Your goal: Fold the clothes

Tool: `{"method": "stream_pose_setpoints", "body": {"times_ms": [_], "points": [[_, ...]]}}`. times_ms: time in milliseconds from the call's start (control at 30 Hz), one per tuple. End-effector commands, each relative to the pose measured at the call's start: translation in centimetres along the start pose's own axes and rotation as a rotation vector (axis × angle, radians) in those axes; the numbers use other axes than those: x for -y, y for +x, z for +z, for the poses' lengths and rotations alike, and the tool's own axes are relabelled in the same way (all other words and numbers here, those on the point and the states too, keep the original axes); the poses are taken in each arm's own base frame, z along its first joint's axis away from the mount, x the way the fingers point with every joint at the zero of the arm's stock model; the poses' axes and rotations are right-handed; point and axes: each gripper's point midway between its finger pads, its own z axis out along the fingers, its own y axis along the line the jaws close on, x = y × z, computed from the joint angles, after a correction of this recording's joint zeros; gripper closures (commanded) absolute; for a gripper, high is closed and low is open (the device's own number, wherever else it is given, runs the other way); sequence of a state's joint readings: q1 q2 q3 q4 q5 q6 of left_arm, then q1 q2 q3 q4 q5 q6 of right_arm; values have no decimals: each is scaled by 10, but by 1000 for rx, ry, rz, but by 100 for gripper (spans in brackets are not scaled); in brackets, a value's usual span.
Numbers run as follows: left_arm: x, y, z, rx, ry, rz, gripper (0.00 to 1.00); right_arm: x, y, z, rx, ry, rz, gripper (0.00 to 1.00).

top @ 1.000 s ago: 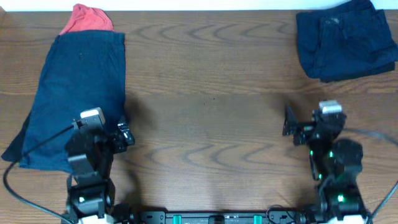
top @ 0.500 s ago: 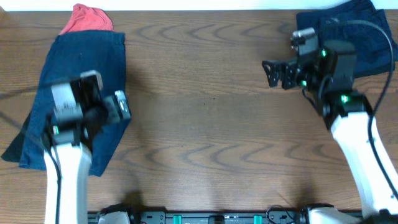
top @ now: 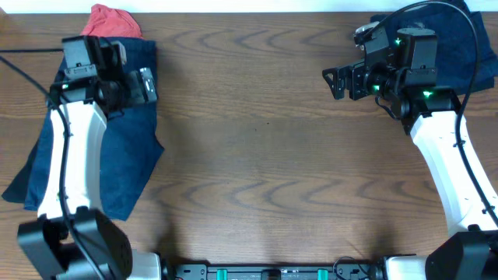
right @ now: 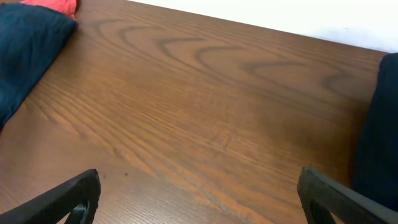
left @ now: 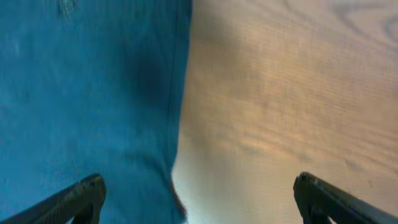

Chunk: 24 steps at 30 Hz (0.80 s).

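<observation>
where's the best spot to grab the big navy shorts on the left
Pinch the right edge of the navy shorts, coming straight down with the open left gripper. They lie flat on the table, so only an edge can be pinched, and this one sits between the fingers.

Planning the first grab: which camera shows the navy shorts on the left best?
Overhead. It shows the navy shorts nearly whole, though the left arm crosses them. The left wrist view shows only one edge up close; the right wrist view catches just a corner.
</observation>
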State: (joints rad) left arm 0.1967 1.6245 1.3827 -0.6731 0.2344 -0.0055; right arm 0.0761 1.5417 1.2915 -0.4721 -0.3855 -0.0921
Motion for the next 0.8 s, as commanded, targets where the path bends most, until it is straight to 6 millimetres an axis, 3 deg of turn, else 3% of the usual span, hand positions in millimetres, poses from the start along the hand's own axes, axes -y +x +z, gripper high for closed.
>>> {"method": "stream_pose_setpoints", "body": {"times_ms": [0, 200, 367, 600, 767], "points": [[-26, -21, 2, 55, -31, -36, 2, -1, -9, -4, 19, -9, -22, 1], [-105, -49, -4, 112, -122, -187, 0, -2, -1, -1, -12, -14, -14, 1], [-169, -63, 15, 136, -191, -257, 1, 0, 8, 4, -43, -17, -1, 1], [-225, -47, 64, 99, -286, -296, 1, 0, 28, 9, -122, -26, 16, 1], [-246, -38, 88, 94, -302, -316, 1, 1, 36, 10, -153, -26, 22, 1]]}}
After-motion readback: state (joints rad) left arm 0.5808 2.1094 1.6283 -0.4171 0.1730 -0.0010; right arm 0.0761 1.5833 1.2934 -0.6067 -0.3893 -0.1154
